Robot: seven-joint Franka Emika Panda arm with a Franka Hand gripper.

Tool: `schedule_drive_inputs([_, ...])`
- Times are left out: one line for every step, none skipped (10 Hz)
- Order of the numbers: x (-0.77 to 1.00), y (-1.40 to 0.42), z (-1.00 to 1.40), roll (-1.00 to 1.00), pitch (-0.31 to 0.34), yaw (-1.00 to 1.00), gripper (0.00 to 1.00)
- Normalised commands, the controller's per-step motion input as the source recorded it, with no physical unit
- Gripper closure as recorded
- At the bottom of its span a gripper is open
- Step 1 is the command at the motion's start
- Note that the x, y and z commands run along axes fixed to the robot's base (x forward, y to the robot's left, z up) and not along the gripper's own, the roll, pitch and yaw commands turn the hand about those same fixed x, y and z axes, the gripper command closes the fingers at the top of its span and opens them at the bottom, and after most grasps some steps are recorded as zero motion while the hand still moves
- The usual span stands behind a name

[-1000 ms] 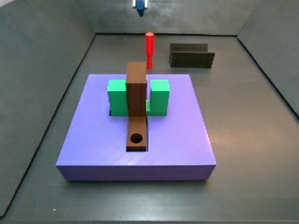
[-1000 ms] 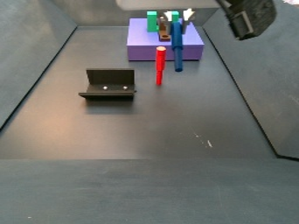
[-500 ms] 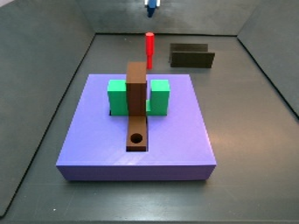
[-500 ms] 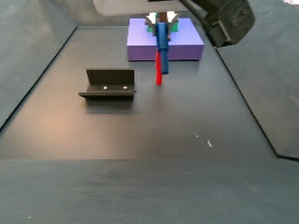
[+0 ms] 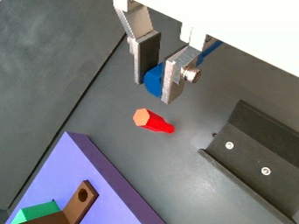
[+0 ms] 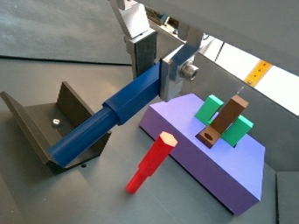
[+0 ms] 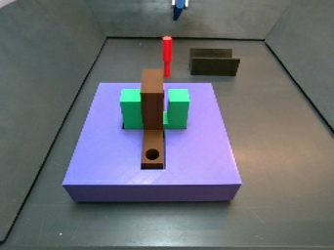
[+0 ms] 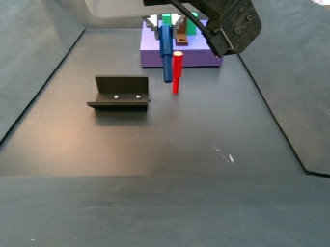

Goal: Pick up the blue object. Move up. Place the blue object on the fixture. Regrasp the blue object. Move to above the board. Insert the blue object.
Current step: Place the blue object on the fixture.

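Blue peg (image 6: 114,118): slim, rigid, likely light, smooth; pinched at top end, hanging in air clear of floor. Judged prone to pivot; mid-shaft hold steadier. Gripper (image 6: 160,74) clenched on peg. Red peg (image 8: 177,72) upright, just beside. Fixture (image 8: 119,94) at 8 o'clock of red peg in side view; board (image 7: 154,142) apart.

Both side views look down from opposite ends of the bench: one has the large flat purple board (image 7: 152,142) near and the dark L-shaped fixture (image 7: 214,62) far; in the opposite one this reverses. Both wrist views look down close past the gripper (image 5: 158,63), sharing the upright red peg (image 6: 149,163).
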Motion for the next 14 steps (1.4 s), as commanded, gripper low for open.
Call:
schedule_drive_inputs([0.56,-0.06,-0.09,-0.31,-0.003,0.0,1.0])
schedule_drive_inputs([0.63,-0.09,-0.13,-0.34,-0.037,0.0,1.0])
schedule_drive_inputs([0.75,-0.12,-0.16,-0.35,-0.011,0.0,1.0])
schedule_drive_inputs([0.8,-0.13,-0.17,-0.35,0.0,0.0,1.0])
schedule_drive_inputs([0.9,-0.17,-0.18,-0.28,0.0,0.0,1.0])
schedule_drive_inputs([0.92,-0.17,-0.22,-0.17,0.0,0.0,1.0])
schedule_drive_inputs([0.91,-0.12,-0.28,-0.15,0.0,0.0,1.0])
schedule_drive_inputs([0.88,-0.03,-0.35,-0.16,-0.017,-0.05,1.0])
schedule_drive_inputs([0.85,0.0,-0.33,-0.21,-0.023,-0.09,1.0])
schedule_drive_inputs([0.8,0.0,-0.25,-0.34,-0.049,-0.17,1.0])
schedule_drive_inputs([0.8,0.0,-0.23,-0.37,-0.069,-0.19,1.0])
schedule_drive_inputs([0.76,-0.03,-0.25,-0.33,-0.074,-0.2,1.0])
schedule_drive_inputs([0.7,-0.08,-0.24,-0.25,-0.071,-0.2,1.0])
schedule_drive_inputs([0.39,-0.03,-0.25,-0.12,-0.054,-0.08,1.0])
